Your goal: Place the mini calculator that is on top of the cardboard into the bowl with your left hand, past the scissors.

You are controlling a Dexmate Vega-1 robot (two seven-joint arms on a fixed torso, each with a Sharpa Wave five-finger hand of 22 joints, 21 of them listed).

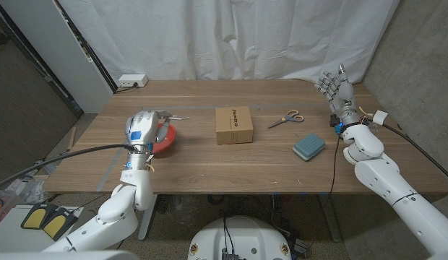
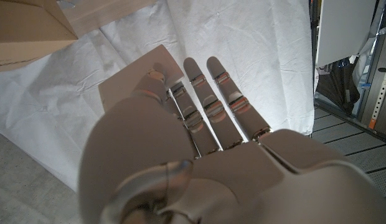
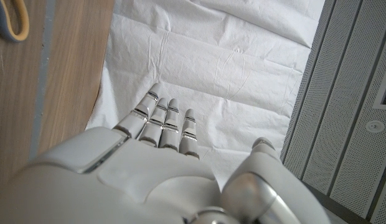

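**Left hand over the bowl, cardboard top bare**

At the table's (image 1: 195,170) left, the left hand (image 1: 143,128) hangs over the red bowl (image 1: 168,139) and covers most of its inside. In the left wrist view its fingers (image 2: 208,93) are straight and close together, with the mini calculator held between them and the thumb.

The cardboard box (image 1: 233,125) at mid-table shows only a printed label on top, and the bowl's inside is hidden.

Right of the box lie the scissors (image 1: 287,118) with yellow handles. Nearer the front edge lies a teal, rounded pad-like object (image 1: 308,146).

At the far right corner, the right hand (image 1: 338,90) is raised with its fingers spread, holding nothing.
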